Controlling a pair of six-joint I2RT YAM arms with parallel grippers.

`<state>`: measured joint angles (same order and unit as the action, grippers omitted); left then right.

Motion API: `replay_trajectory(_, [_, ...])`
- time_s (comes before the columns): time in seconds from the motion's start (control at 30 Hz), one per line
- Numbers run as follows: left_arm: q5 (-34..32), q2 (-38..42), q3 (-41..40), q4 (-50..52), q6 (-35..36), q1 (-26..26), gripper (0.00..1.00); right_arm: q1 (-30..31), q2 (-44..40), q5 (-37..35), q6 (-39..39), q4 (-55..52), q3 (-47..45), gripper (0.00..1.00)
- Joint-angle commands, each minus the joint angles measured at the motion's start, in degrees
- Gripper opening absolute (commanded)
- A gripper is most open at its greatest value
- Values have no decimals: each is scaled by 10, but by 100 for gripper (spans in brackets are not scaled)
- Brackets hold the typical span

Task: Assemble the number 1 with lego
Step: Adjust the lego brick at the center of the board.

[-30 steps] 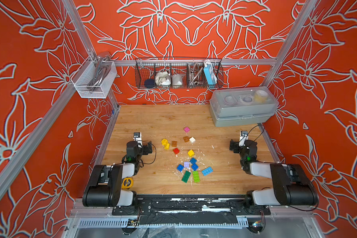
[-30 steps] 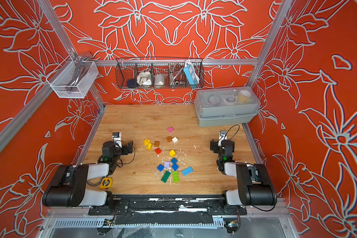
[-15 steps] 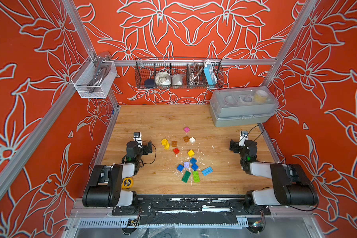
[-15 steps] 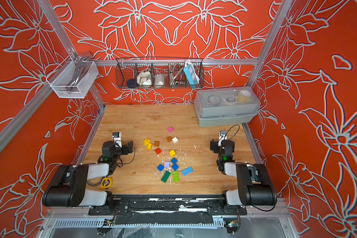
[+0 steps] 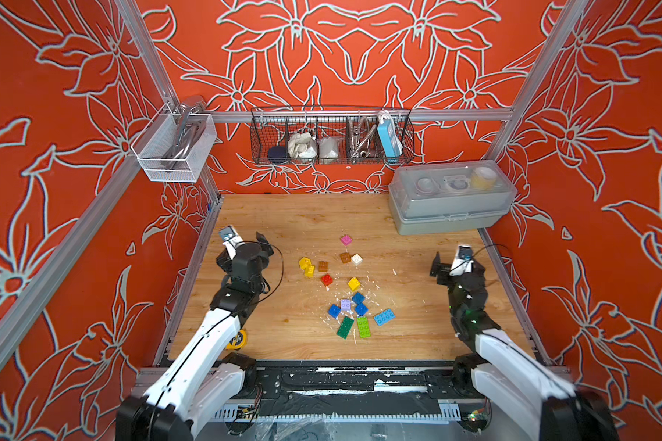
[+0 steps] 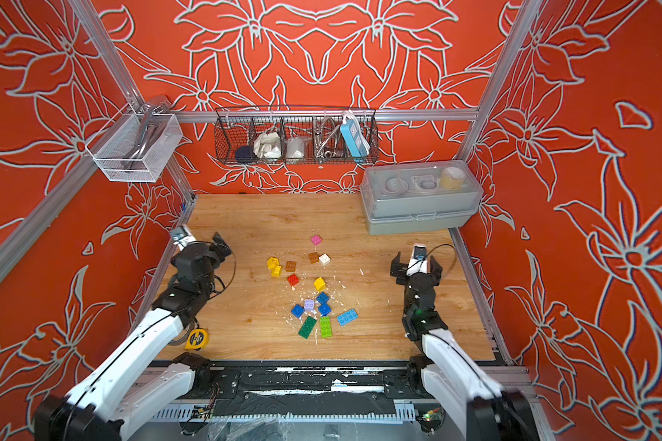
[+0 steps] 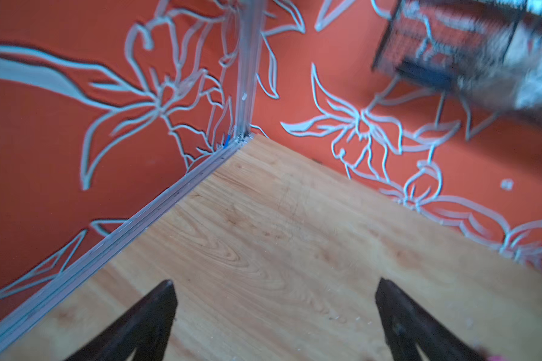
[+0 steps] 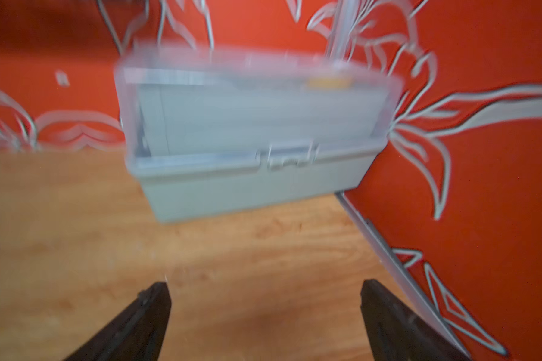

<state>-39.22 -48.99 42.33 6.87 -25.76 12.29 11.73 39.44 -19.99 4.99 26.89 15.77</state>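
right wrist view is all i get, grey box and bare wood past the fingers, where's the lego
observer: The lego bricks lie scattered mid-way across the wooden tabletop, off to the robot's left of the right gripper.
operator: any long ones for the stem of the 1
observer: Three: a dark green piece, a lime piece and a light blue piece, at the near edge of the scatter.
operator: left arm got anything
observer: No. The left gripper is open and empty, pointing at the far left corner of the tabletop.
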Motion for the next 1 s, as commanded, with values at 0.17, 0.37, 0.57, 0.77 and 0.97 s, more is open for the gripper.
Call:
replay_trajectory(0.17, [269, 112, 138, 365, 49, 40, 99, 0, -287, 78, 279, -479, 124, 100])
replay_trajectory(0.37, [228, 121, 172, 481, -42, 41, 99, 0, -299, 201, 333, -554, 128, 100])
replay_trajectory(0.57, [279, 51, 203, 540, -28, 40, 99, 30, -3, 278, 231, -704, 298, 100])
replay_trajectory(0.77, [372, -3, 216, 527, 5, 39, 99, 217, 261, 4, 217, -873, 499, 100])
replay_trajectory(0.97, [451, -4, 100, 422, -84, 100, 87, 227, 262, 36, 276, -805, 459, 100])
